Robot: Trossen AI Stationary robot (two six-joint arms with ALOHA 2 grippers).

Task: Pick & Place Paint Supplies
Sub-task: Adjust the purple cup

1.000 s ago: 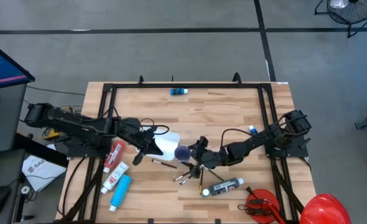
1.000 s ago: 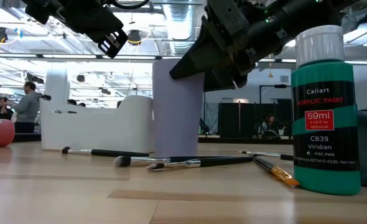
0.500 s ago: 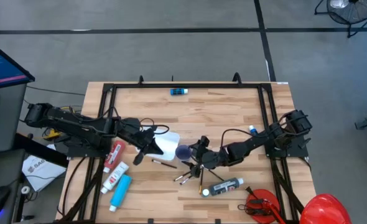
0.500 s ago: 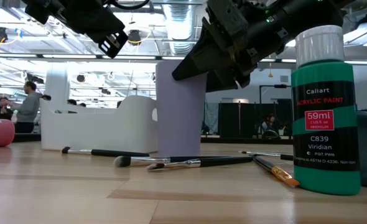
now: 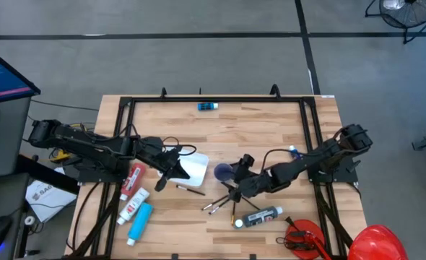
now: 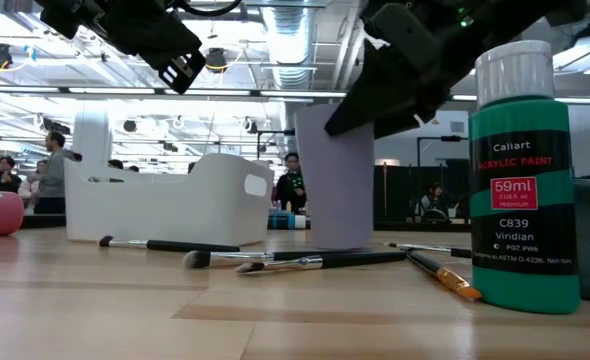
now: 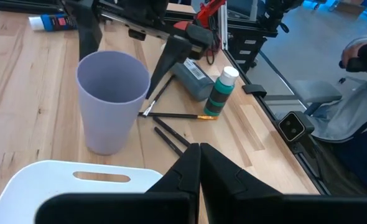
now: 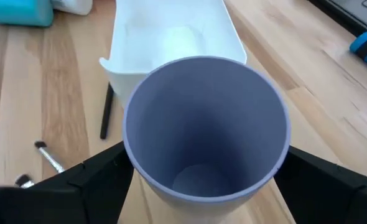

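A lavender cup (image 5: 222,172) stands upright just right of the white bin (image 5: 193,167). My right gripper (image 5: 236,176) is shut on it; the right wrist view looks down into the cup (image 8: 205,130). My left gripper (image 5: 171,174) hangs shut above the bin's left end, touching nothing. Thin dark brushes (image 5: 219,201) lie flat near the cup. A black bottle with a white cap (image 5: 261,216) lies to their right. A green bottle (image 6: 515,170) stands upright. Red (image 5: 134,177), white (image 5: 132,204) and light-blue (image 5: 139,221) tubes lie on the left. My right gripper pinches the lavender cup across its upper wall (image 8: 131,163), one finger (image 8: 102,177) outside on each side. It comes slanting down from the table's right (image 6: 375,100). The cup stays upright; whether its base still rests on the table I cannot tell.
A small blue tube (image 5: 208,106) lies by the far edge. A red tool (image 5: 303,238) and a red dome (image 5: 375,242) sit at the near right corner. A black frame (image 5: 130,108) borders the table. People stand in the room behind.
My right gripper has moved toward the table's right edge, taking the lavender cup with it. The cup, still upright, now stands clearly apart from the white bin, where before it was close beside it. The left arm has kept still.
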